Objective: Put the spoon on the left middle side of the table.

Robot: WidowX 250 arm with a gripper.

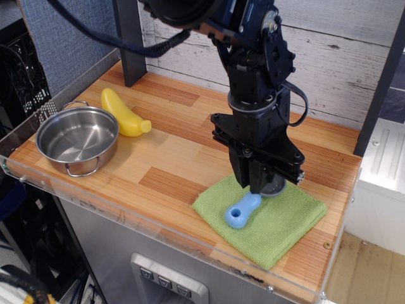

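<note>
The spoon lies on the green folded cloth at the front right of the table. Its light-blue handle points to the front left and part of its grey bowl shows just behind my fingers. My gripper points straight down over the spoon's neck, with its fingers drawn together around it. I cannot tell whether the spoon still rests on the cloth or is lifted slightly.
A steel pot with handles stands at the front left. A yellow banana-shaped toy lies just behind it. A dark post rises at the back left. A clear acrylic strip runs along the front edge.
</note>
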